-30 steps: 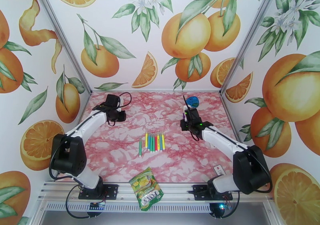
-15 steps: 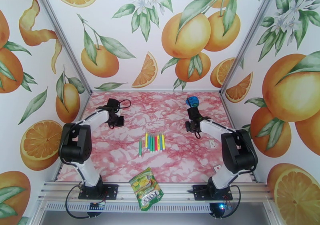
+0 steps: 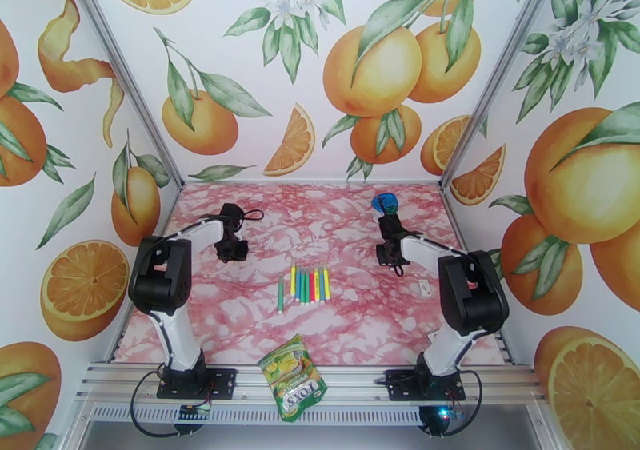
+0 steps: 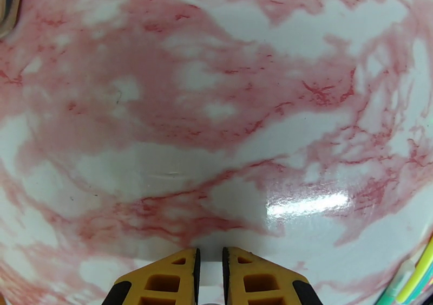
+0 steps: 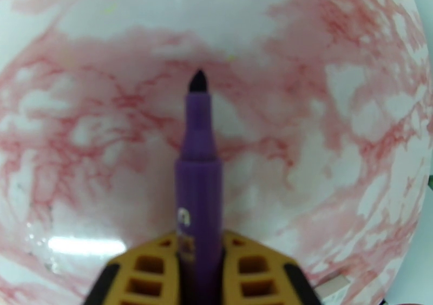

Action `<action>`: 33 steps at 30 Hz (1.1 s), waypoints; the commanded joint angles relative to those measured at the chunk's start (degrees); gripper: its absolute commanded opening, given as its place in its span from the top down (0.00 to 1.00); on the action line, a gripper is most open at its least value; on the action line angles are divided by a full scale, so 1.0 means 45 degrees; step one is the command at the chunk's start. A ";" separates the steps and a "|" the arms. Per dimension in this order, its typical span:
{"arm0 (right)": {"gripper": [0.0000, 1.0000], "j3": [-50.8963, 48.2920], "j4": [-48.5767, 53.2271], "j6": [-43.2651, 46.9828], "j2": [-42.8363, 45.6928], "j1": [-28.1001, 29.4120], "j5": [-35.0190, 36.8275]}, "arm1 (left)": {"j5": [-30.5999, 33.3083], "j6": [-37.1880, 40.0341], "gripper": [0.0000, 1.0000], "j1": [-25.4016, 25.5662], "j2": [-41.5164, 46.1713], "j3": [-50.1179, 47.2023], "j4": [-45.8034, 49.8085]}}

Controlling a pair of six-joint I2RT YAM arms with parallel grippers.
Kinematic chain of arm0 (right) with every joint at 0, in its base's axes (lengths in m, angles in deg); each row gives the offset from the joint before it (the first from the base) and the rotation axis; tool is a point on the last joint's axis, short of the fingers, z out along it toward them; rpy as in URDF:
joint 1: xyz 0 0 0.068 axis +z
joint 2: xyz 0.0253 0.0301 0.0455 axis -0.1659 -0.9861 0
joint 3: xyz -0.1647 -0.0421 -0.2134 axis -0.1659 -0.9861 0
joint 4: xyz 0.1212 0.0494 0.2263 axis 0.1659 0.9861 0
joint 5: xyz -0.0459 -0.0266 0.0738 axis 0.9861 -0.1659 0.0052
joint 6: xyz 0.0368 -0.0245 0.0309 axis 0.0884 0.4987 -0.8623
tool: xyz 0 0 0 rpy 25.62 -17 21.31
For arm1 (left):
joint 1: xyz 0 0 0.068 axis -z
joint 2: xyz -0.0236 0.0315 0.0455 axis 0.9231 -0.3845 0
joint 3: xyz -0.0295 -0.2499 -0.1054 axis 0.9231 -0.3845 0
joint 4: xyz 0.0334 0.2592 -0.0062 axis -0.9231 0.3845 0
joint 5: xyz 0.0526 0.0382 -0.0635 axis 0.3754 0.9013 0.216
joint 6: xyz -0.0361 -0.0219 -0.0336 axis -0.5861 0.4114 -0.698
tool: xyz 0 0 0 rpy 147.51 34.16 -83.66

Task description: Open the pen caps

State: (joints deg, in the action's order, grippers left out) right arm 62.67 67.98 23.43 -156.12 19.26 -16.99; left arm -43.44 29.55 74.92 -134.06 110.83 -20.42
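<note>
Step in hand: uncapping, one pen at a time. The right fingers (image 5: 162, 263) are clamped on a purple marker (image 5: 199, 192) with its nib bare, so that cap is off. The left fingers (image 4: 187, 271) are all but closed and hold nothing, over bare desk (image 4: 216, 111). The other pens (image 3: 306, 285) lie in a row mid-desk between the arms; their pen caps are too small to judge. Likely next: park the purple marker, lift another pen, pinch its cap end and pull straight along the barrel.
</note>
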 commanded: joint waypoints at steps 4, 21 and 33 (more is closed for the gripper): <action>0.91 0.0351 0.0357 0.0002 -0.0336 -0.0082 0.0331 | 0.0496 0.0112 0.94 -0.0083 -0.0518 0.0216 0.0185; 0.75 0.0504 0.0752 -0.0010 -0.0528 -0.0113 0.0447 | 0.0265 0.0051 0.71 -0.0077 -0.0460 0.0244 0.0172; 0.68 0.0494 0.0935 -0.0040 -0.0218 -0.0112 0.0332 | 0.0182 0.0041 0.62 -0.0071 -0.0290 0.0307 0.0250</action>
State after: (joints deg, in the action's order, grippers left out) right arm 64.29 70.34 23.38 -157.36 19.20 -15.77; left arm -44.84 29.70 75.07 -134.50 111.51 -19.85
